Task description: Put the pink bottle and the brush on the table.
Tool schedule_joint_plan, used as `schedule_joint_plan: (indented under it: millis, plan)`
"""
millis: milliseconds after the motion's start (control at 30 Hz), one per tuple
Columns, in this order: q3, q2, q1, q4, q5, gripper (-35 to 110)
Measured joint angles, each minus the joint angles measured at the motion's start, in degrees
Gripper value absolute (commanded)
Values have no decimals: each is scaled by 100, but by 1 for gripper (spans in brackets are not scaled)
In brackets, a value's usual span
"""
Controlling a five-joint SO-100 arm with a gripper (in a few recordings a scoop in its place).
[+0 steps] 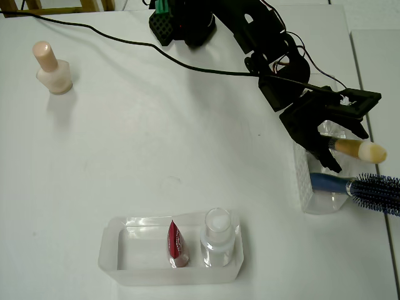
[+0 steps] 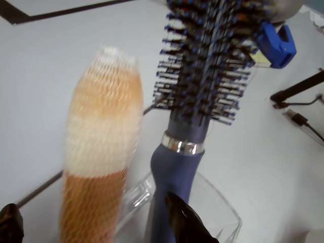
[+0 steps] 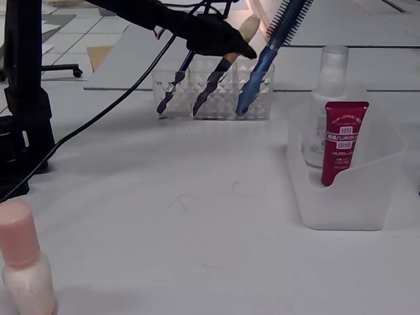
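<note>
Fingers [image 1: 331, 145] closing around the brush [image 1: 361, 150] in the clear holder [image 1: 304, 187] at the tabletop [image 1: 156, 156] right edge; pink bottle [image 1: 52, 69] standing near far-left corner

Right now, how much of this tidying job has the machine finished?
The pink bottle already stands on the table, away from the trays. The gripper is at the brush, which still leans in the clear holder beside the blue hairbrush. Lifting it out and setting it down remains.

Bright, even light with soft shadows on the table [image 1: 187, 187]; the wrist view looks perhaps motion-blurred.
</note>
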Motion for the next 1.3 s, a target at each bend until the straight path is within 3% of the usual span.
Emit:
schedule_joint_plan:
  millis: [1100, 1300]
  plan:
    - [-483, -527, -281, 176, 9, 2]
    - [-483, -527, -299, 176, 9, 1]
